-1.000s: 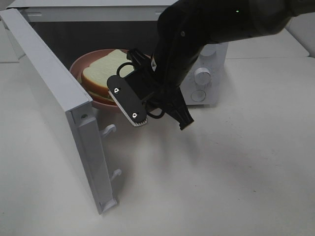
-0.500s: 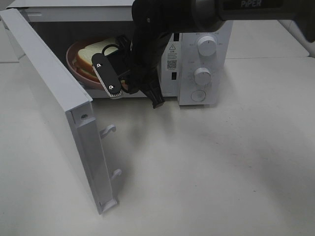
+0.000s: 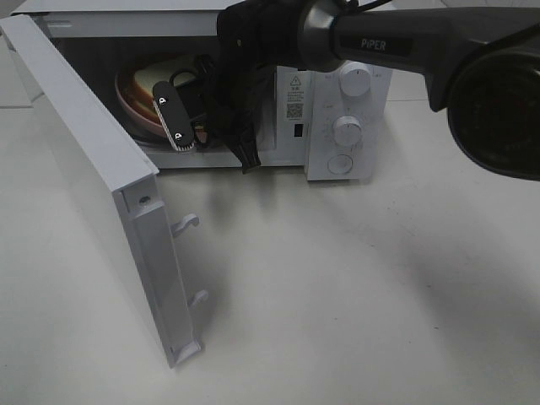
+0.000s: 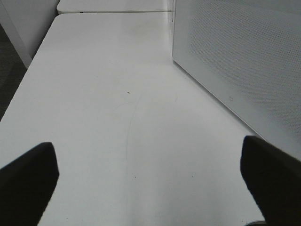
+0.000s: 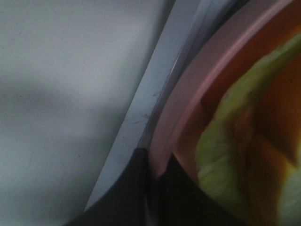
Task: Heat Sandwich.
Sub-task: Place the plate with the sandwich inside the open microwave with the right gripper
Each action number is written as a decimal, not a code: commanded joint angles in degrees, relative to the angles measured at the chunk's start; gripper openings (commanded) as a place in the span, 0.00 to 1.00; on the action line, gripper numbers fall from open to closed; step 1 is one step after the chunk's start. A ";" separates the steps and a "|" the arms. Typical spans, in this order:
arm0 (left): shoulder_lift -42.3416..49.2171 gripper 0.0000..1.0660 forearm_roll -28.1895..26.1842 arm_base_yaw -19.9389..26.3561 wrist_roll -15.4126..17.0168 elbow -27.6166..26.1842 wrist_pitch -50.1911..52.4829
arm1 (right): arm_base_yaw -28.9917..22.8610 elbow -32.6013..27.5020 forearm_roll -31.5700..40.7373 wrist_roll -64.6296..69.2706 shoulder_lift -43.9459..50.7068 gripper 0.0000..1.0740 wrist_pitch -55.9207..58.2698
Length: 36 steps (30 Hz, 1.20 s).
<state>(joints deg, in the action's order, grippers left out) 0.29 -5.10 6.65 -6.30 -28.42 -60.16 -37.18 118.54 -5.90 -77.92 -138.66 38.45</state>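
Two latch hooks (image 3: 187,224) stood out from the near edge of the open microwave door (image 3: 80,160), which was swung wide toward the camera. Beside what appeared to be that door's perforated face, the left gripper (image 4: 149,186) hung over the white table (image 4: 103,94) with its jaws spread and empty.

Farther in, the right gripper (image 5: 154,181) was clenched on the front rim of the pink plate (image 3: 132,114). The plate sat partly inside the microwave (image 3: 375,143) cavity and seemed tilted. The sandwich (image 3: 150,79) lay on the plate within the mouth, its pale green filling plain in the right wrist view. Whether the plate rested on the cavity floor could not be told.

The step in hand looked like sliding the plate home. It would go best by levelling the plate and pushing it straight back until the rim cleared the sill. The gripper should lower it and release only then, so the sandwich could not slide off. It should then withdraw without catching the door.
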 commanded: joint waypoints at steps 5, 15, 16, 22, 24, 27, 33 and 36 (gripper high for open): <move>1.20 0.92 0.06 0.23 0.46 0.17 0.69 | 1.20 1.78 -0.86 0.52 -0.23 0.00 -5.44; 1.20 0.92 0.06 0.23 0.46 0.17 0.69 | 1.83 2.01 -1.03 1.66 -0.23 0.00 -5.10; 1.20 0.92 0.06 0.23 0.46 0.17 0.69 | 1.83 2.01 -1.03 1.66 -0.23 0.00 -5.10; 1.20 0.92 0.06 0.23 0.46 0.17 0.69 | 1.83 1.95 -0.69 3.55 -0.86 0.00 -4.70; 1.20 0.92 0.06 0.23 0.46 0.17 0.69 | 1.83 1.95 -0.63 3.72 -0.86 0.00 -4.70; 1.20 0.92 0.06 0.23 0.46 0.17 0.69 | 1.83 1.95 -0.57 4.47 -0.86 0.00 -4.53; 1.20 0.92 0.11 0.23 0.46 0.17 0.69 | 1.83 1.95 -0.57 7.68 -0.86 0.00 -3.44; 1.20 0.92 0.11 0.23 0.46 0.17 0.69 | 1.83 1.95 -0.57 8.25 -0.86 0.01 -1.49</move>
<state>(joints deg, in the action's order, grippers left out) 0.29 -5.10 6.65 -6.30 -28.42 -60.16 -35.41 119.98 -6.47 -70.87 -139.97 36.61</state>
